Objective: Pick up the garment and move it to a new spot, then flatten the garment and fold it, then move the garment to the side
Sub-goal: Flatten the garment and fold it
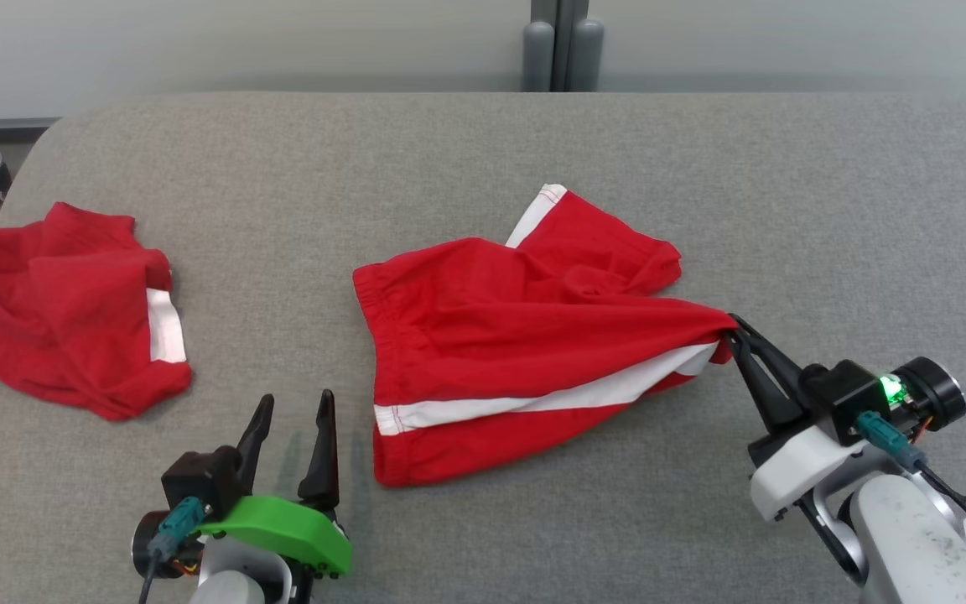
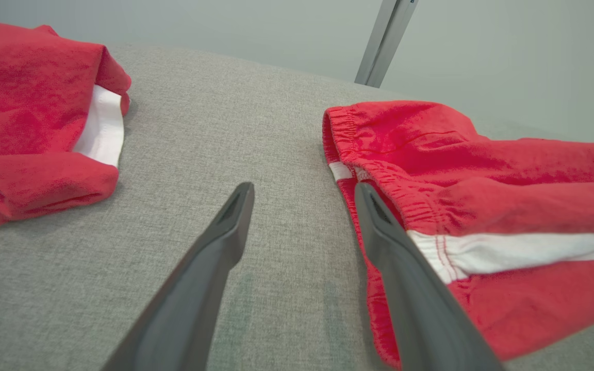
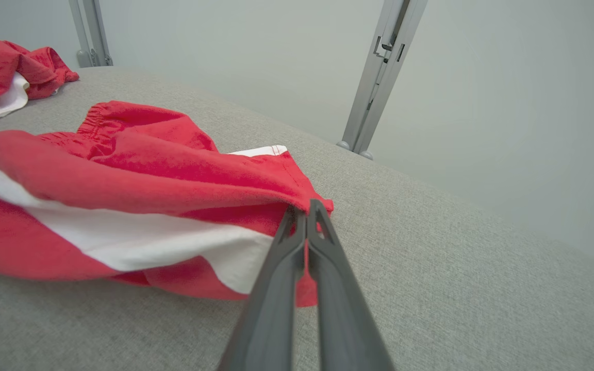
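The garment (image 1: 516,344) is a pair of red shorts with white side stripes, lying rumpled in the middle of the grey table (image 1: 827,193). My right gripper (image 1: 734,331) is shut on its right corner, and the cloth is drawn out to a point there. In the right wrist view the two fingers (image 3: 302,216) pinch the red hem (image 3: 307,198), lifted a little off the table. My left gripper (image 1: 297,411) stands open just left of the garment's near left edge, touching nothing. The left wrist view has its right finger (image 2: 384,232) beside the waistband (image 2: 379,175).
A second red garment with a white patch (image 1: 55,302) lies crumpled at the table's left edge. A grey post (image 1: 563,50) stands behind the table's far edge. The table's rounded far left corner (image 1: 55,126) is near the second garment.
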Controlling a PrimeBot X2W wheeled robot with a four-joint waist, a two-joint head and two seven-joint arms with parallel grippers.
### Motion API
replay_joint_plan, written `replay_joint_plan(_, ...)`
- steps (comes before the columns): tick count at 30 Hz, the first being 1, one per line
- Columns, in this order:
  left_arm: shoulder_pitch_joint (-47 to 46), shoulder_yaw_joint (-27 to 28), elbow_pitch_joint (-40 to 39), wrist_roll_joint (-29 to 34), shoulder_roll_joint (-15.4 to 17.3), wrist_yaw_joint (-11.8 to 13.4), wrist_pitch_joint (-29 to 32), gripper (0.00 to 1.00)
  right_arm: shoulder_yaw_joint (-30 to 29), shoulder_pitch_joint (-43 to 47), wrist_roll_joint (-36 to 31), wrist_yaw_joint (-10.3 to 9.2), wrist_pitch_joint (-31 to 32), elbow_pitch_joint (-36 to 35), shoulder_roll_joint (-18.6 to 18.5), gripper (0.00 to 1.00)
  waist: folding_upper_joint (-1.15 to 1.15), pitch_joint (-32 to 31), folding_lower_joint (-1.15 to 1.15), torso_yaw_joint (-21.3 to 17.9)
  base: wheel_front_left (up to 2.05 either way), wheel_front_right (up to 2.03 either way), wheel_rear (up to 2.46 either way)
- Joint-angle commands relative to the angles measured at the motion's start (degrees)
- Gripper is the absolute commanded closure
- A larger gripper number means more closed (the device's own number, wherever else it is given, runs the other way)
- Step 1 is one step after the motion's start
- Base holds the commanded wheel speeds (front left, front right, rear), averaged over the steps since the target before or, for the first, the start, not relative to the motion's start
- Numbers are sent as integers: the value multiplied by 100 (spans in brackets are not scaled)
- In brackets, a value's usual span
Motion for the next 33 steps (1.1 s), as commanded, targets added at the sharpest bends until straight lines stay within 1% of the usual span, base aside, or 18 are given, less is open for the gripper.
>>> replay_joint_plan(1, 42, -44, -37, -19, 17, -28, 2, 0, -6, 70, 53, -10, 94, -140, -104, 100, 0, 71, 0, -24, 0, 0, 0)
replay_joint_plan(6, 41, -149, -75, -66, 16, -29, 2, 0, -211, 324, 195, -10, 439, -810, -413, 100, 0, 153, 0, -53, 0, 0, 0)
replay_joint_plan(11, 11, -180, -147, -52, 17, -27, 2, 0, -448, 594, 234, -10, 851, -1494, -565, 100, 0, 281, 0, -74, 0, 0, 0)
replay_joint_plan(13, -81, -220, -185, -52, 16, -27, 2, 0, -381, 506, 173, -10, 898, -1497, -577, 100, 0, 374, 0, -45, 0, 0, 0)
replay_joint_plan(15, -203, -264, -224, -68, 17, -27, 2, 0, -282, 287, 123, -10, 895, -1364, -580, 100, 0, 495, 0, 7, 0, 0, 0)
replay_joint_plan(18, -348, -392, -258, -109, 16, -27, 2, 0, -99, -78, 32, -10, 879, -983, -555, 100, 0, 684, 0, 130, 0, 0, 0)
replay_joint_plan(20, -466, -493, -276, -140, 17, -27, 2, 0, 32, -393, -65, -10, 870, -629, -544, 100, 0, 817, 0, 240, 0, 0, 0)
replay_joint_plan(26, -680, -775, -346, -245, 16, -27, 2, 0, 226, -1266, -264, -10, 674, 556, -339, 100, 0, 1051, 0, 567, 0, 0, 0)
replay_joint_plan(27, -683, -803, -360, -253, 15, -27, 2, 0, 206, -1396, -273, -10, 592, 762, -262, 93, 0, 1062, 0, 607, 0, 0, 0)
replay_joint_plan(28, -676, -816, -365, -252, 17, -27, 2, 0, 210, -1484, -342, -10, 540, 940, -236, 69, 0, 1059, 0, 629, 0, 0, 0)
replay_joint_plan(29, -656, -839, -369, -244, 17, -27, 2, 0, 186, -1565, -409, -10, 456, 1153, -197, 50, 0, 1045, 0, 655, 0, 0, 0)
replay_joint_plan(30, -630, -851, -373, -243, 16, -27, 2, 0, 124, -1629, -424, -10, 370, 1298, -134, 2, 0, 1030, 0, 664, 0, 0, 0)
replay_joint_plan(31, -592, -863, -373, -242, 15, -27, 2, 0, 52, -1689, -489, -10, 292, 1476, -73, 0, 0, 994, 0, 667, 0, 0, 0)
replay_joint_plan(33, -509, -870, -365, -227, 15, -27, 2, 0, -74, -1718, -553, -10, 146, 1738, 32, 0, 0, 915, 0, 647, 0, 0, 0)
